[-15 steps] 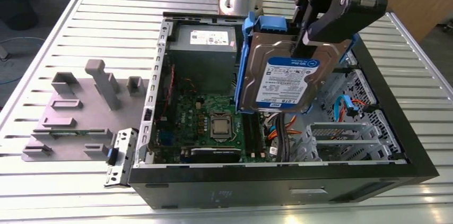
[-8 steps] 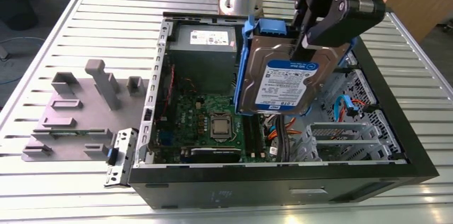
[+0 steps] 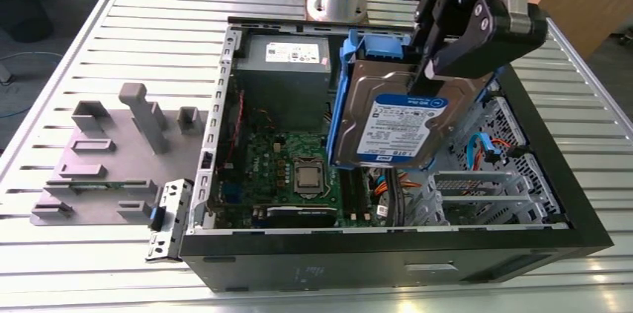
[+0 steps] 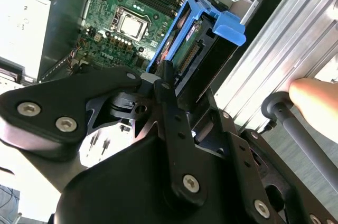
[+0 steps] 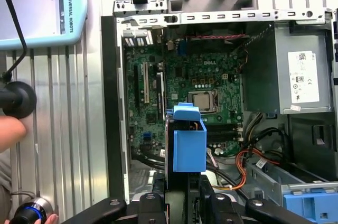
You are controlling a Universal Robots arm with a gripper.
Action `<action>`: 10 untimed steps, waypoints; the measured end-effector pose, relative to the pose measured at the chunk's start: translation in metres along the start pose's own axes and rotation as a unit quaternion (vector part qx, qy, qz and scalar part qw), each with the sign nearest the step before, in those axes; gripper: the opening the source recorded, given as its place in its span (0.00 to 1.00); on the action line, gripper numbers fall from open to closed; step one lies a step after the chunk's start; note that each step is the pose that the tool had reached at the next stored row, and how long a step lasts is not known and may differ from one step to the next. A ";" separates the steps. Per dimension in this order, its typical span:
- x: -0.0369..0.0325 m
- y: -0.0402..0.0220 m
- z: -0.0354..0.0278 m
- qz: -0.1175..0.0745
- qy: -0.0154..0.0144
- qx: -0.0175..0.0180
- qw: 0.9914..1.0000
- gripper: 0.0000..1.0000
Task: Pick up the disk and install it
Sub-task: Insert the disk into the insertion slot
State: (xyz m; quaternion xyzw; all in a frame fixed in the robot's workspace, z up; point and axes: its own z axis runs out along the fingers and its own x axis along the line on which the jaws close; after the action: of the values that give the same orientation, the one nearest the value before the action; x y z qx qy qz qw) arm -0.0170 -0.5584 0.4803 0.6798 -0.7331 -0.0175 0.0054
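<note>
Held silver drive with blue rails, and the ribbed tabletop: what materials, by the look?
The flat silver hard drive: body looks bare metal, dull sheen. Its blue rails: likely moulded plastic, uniform matte colour. The ribbed tabletop: probably aluminium, brushed grey with bright glare.

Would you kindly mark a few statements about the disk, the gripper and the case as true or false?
1. The gripper is shut on the disk. True.
2. The disk lies flat in the bottom of the computer case. False: it is held tilted above the open case.
3. The disk's label faces the exterior view. True.
4. The grey power supply lies outside the case. False: it sits inside the case, in a corner.
5. A person's hand grips the disk. False: it is out over the ribbed table, apart from the disk, beside a black handle.
</note>
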 end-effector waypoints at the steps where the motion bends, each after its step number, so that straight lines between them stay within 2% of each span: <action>1: 0.0009 -0.0001 0.0002 0.000 0.000 0.000 1.000 0.35; 10: 0.0025 -0.0004 0.0004 0.000 0.000 0.000 1.000 0.35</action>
State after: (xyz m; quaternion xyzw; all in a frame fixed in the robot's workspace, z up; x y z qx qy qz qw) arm -0.0168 -0.5610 0.4798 0.6798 -0.7331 -0.0178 0.0057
